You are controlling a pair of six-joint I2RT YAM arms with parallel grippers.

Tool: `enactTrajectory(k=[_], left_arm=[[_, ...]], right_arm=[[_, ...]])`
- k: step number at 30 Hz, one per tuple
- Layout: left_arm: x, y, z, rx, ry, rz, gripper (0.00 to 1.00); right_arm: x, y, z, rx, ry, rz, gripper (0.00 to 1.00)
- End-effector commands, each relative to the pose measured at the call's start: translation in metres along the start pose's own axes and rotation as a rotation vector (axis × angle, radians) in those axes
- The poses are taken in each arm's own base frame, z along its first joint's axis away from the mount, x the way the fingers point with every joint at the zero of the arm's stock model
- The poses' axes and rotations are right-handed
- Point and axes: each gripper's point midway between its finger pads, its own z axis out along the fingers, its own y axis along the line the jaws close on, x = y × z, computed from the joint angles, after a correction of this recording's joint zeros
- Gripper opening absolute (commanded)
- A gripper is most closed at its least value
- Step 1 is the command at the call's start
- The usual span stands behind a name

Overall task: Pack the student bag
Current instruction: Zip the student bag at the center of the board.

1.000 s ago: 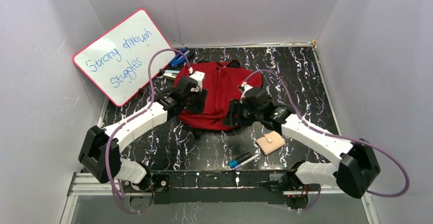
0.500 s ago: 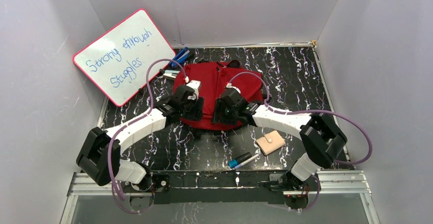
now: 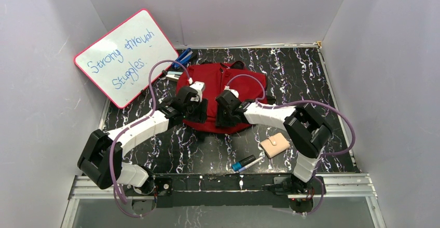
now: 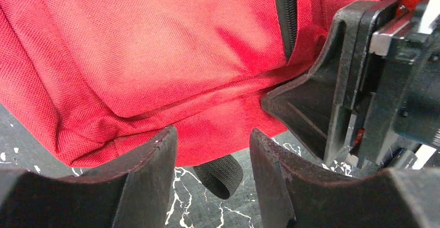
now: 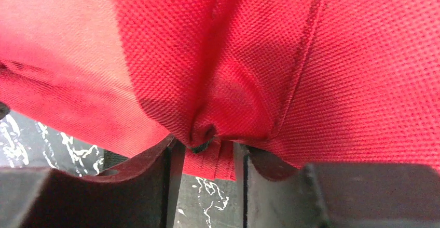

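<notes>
The student bag [image 3: 224, 81] lies on the table [image 3: 303, 72], its near hem under both hands. The right gripper [image 5: 206, 150] is open around a puckered fold of that hem. Just beside it, the left gripper [image 4: 212, 137] has its fingers apart, with the hem just beyond their tips

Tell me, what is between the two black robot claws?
Only a strip of the soft dark-red fabric backpack lies between the left gripper and the right gripper. The top view shows it best.
</notes>
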Motion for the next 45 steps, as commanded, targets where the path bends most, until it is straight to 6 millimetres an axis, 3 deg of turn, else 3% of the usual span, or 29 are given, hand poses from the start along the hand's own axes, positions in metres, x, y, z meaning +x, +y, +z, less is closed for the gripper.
enactTrajectory(k=[1,6,12,23,32,34,39,45], left_arm=[[-0.008,-0.004,-0.006,0.024,-0.032,-0.002,0.51],[-0.007,-0.003,-0.006,0.019,-0.028,0.002,0.51],[-0.008,-0.003,-0.005,0.016,-0.028,0.009,0.51],[-0.014,-0.004,-0.005,0.034,-0.05,0.08,0.55],[-0.009,-0.053,-0.017,0.383,-0.12,0.363,0.6],[0.002,-0.06,-0.017,0.445,-0.113,0.442,0.6],[0.002,-0.067,-0.007,0.44,-0.184,0.595,0.59],[-0.016,-0.06,0.009,0.339,-0.24,0.65,0.57]], right_arm=[[-0.014,0.0,0.001,0.042,-0.054,-0.016,0.42],[-0.021,0.002,-0.009,0.026,-0.09,-0.02,0.29],[-0.018,-0.005,-0.019,0.035,-0.092,-0.04,0.0],[-0.015,-0.045,-0.059,0.148,-0.136,-0.081,0.0],[-0.021,-0.067,-0.074,0.207,-0.157,-0.1,0.0],[-0.026,-0.062,-0.077,0.171,-0.17,-0.111,0.0],[-0.035,-0.031,-0.091,-0.005,-0.205,-0.166,0.0],[-0.042,-0.009,-0.109,-0.129,-0.251,-0.181,0.0]])
